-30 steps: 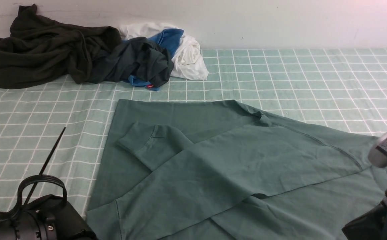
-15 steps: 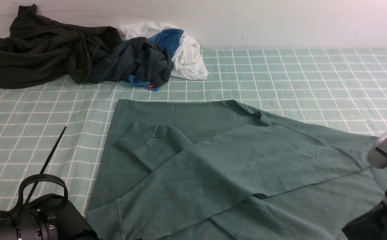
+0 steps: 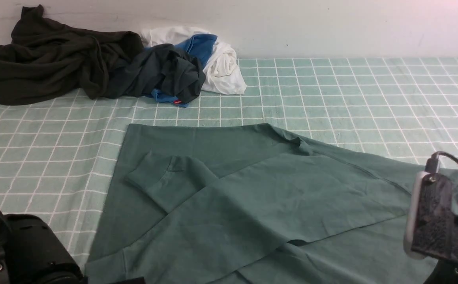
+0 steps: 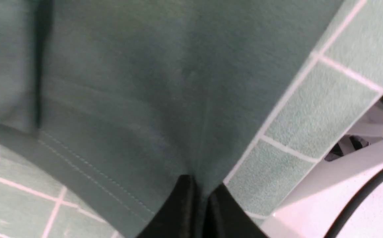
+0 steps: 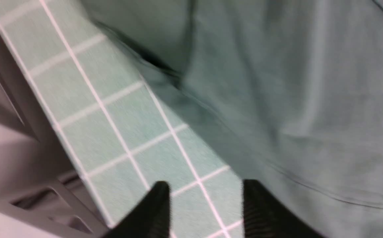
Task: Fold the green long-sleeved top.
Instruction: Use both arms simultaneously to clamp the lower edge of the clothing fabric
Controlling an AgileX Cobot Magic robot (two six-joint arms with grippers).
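White wall behind; the table (image 3: 371, 86) is covered by a pale green checked cloth. My left end effector (image 4: 204, 211) is closed tight, pinching the stitched hem of the green long-sleeved top (image 4: 145, 82) close to the table's near edge. My right end effector (image 5: 206, 188) stands open, holding nothing, over the checked cloth just beside the top's edge. The top lies spread across the near centre, partly folded over itself. A heap of other garments (image 3: 106, 63) sits far left, well apart.

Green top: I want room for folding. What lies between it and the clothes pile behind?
Only bare checked cloth separates the green top from the clothes pile, per the front view.
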